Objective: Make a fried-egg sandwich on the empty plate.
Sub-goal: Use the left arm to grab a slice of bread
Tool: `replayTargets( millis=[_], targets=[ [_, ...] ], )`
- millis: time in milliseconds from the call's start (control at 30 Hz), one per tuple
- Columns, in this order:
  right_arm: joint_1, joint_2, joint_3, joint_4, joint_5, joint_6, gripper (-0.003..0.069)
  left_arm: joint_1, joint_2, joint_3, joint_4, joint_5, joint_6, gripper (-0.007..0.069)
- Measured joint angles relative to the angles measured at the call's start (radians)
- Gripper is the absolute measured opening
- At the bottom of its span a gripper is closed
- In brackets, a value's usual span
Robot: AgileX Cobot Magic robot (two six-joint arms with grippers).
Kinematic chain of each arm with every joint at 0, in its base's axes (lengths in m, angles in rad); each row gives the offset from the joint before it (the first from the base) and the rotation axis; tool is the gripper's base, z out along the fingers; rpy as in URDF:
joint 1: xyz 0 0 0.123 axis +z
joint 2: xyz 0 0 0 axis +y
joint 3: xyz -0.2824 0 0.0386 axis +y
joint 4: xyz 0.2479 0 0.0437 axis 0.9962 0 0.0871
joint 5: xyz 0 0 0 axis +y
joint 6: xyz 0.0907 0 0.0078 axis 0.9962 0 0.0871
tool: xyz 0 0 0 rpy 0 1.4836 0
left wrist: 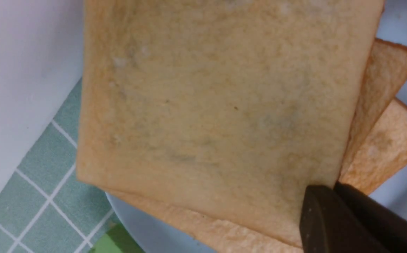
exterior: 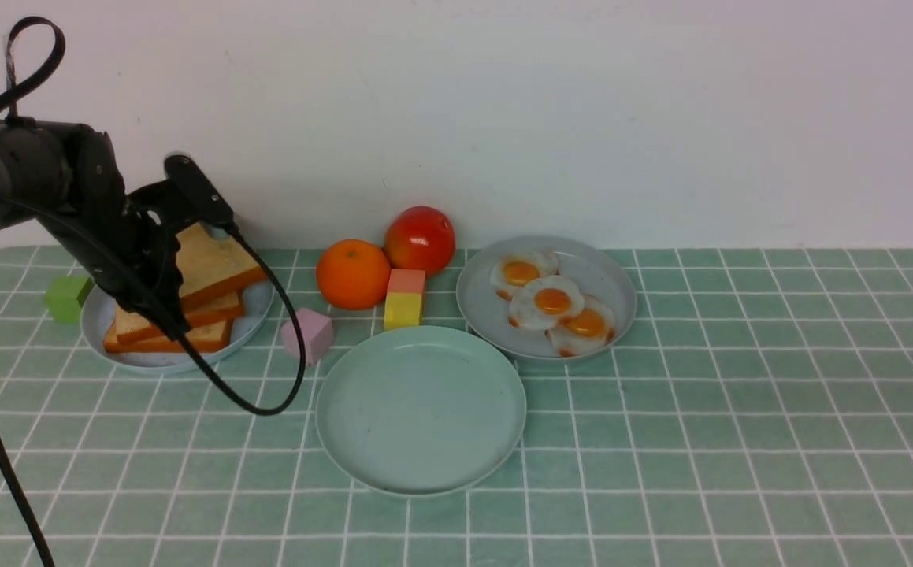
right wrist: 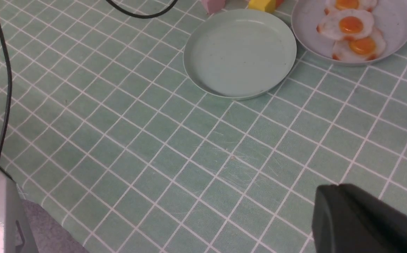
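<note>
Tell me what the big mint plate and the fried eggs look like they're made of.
The mint-green plate looks like matte plastic: uniform colour, soft sheen, thin moulded rim. The fried eggs seem glossy plastic or rubber replicas: near-identical shapes, shiny yolks. Uncertain.

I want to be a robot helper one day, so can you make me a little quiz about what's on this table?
1. True or false: the mint-green plate has an egg on it.
2. How many fried eggs lie on the grey plate on the robot's right? A) two B) three C) five
3. Fill in the gap: the left gripper is shut at the edge of the top slice of ____.

Key: 1) False, the plate has nothing on it. 2) B. 3) toast.
</note>
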Motion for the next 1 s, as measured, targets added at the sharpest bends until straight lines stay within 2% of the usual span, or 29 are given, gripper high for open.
replayTargets(
  millis=[300,467,833,1000],
  targets=[
    [0.000,0.000,0.000,0.000,0.000,0.000,0.0022,-0.006,-0.070,0.000,-0.008,0.028,-0.041,-0.0013],
    [0.000,0.000,0.000,0.001,0.004,0.000,0.0022,-0.006,-0.069,0.000,-0.008,0.076,-0.043,-0.0013],
    [0.000,0.000,0.000,0.003,0.015,0.000,0.0027,-0.007,-0.010,0.000,-0.033,0.070,-0.043,-0.0013],
    [0.000,0.000,0.000,0.003,0.031,0.000,0.0031,-0.008,-0.005,0.000,-0.034,0.066,-0.043,0.0019]
  ],
)
